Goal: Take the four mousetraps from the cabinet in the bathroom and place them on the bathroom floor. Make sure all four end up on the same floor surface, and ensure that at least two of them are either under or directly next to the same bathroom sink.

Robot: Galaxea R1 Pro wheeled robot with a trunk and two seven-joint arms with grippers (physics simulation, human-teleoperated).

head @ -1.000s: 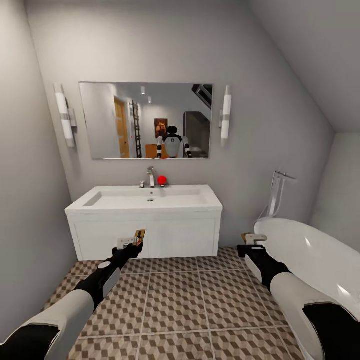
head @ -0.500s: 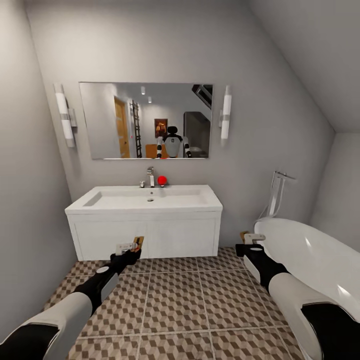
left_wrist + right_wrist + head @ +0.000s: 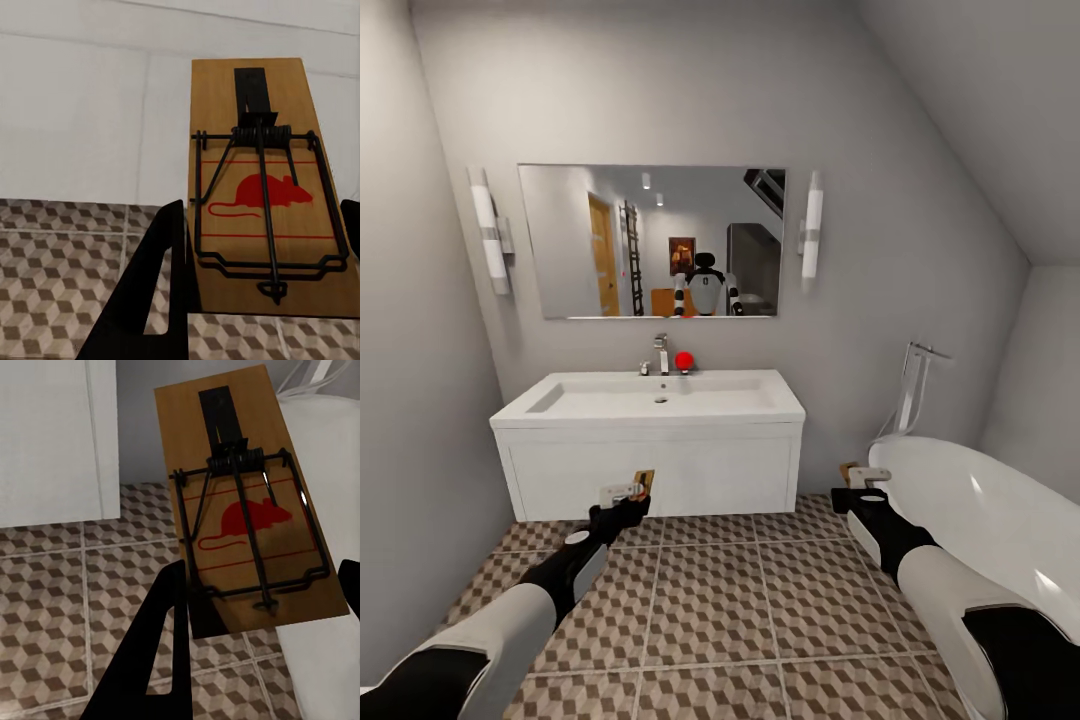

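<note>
1. The left gripper (image 3: 628, 497) pinches 1 mousetrap (image 3: 262, 187) by the near end of its wooden base, holding it above the bathroom floor (image 3: 760, 600), close in front of the white vanity under the sink (image 3: 650, 397).
2. The right gripper (image 3: 863, 487) pinches a second mousetrap (image 3: 247, 525) the same way, over the floor at the right, just beside the bathtub (image 3: 980, 520) and right of the vanity.
3. Each trap looks light and stiff: a thin flat board with a wire spring bar and a red mouse print on top.
4. I judge the plain board edges the safest hold; the wire bar and catch look delicate and could snap if pressed.
5. A thin board pinched at 1 end may pivot or slip, so lowering it flat and releasing close to the tiles seems wise.
</note>
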